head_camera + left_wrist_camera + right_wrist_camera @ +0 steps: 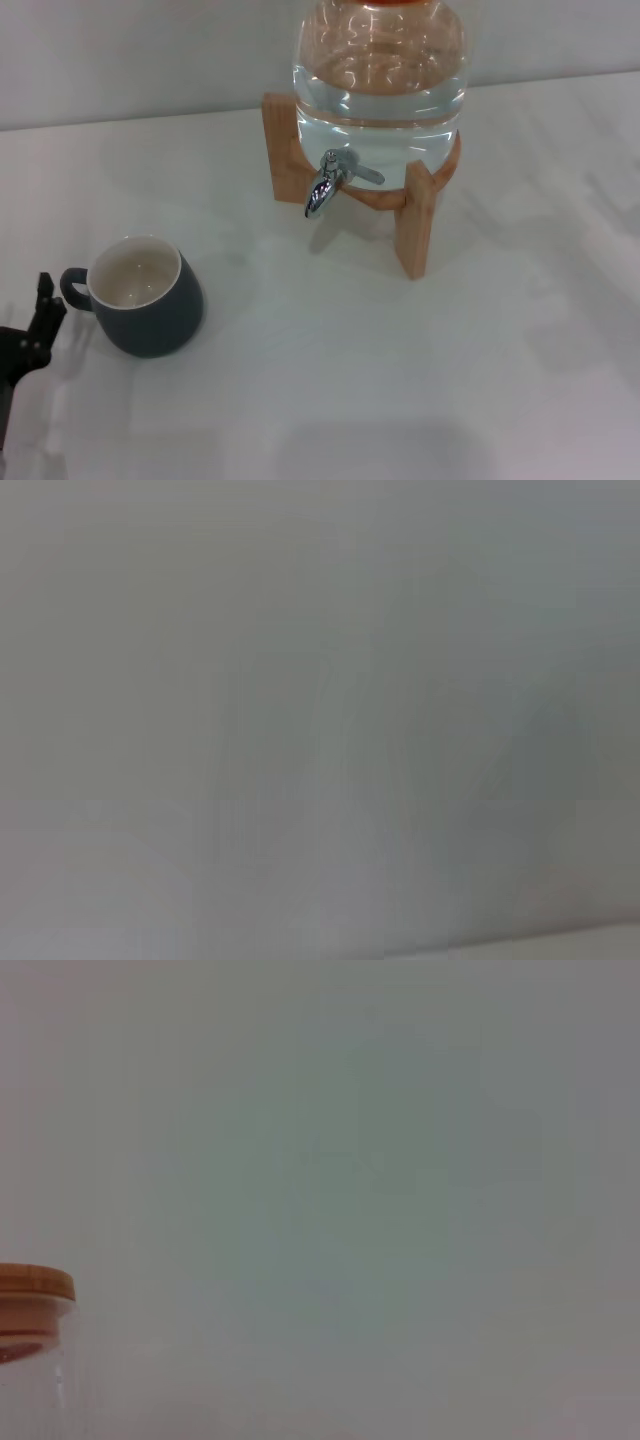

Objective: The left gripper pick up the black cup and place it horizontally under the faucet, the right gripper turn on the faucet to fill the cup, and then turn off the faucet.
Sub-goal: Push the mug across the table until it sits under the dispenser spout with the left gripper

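From the head camera I see the black cup standing upright on the white table, at my left front, well apart from the dispenser. Its cream inside faces up and its small loop handle points toward the left edge of the view.

The left gripper shows only at the left edge of the head view, low over the table and just beside the cup's handle; I cannot tell whether it touches the handle. Only a part of its black fingers shows, so I cannot tell how far they are spread. It has hold of nothing that I can see.

The faucet sits at the front of the glass jar, its spout curving down and its lever lying out to the side. The jar holds clear water and rests on a wooden stand toward the back of the table.

The right gripper appears in no view. The right wrist camera shows a plain wall and the jar's orange-brown lid at one edge. The left wrist camera shows only a blank grey surface.
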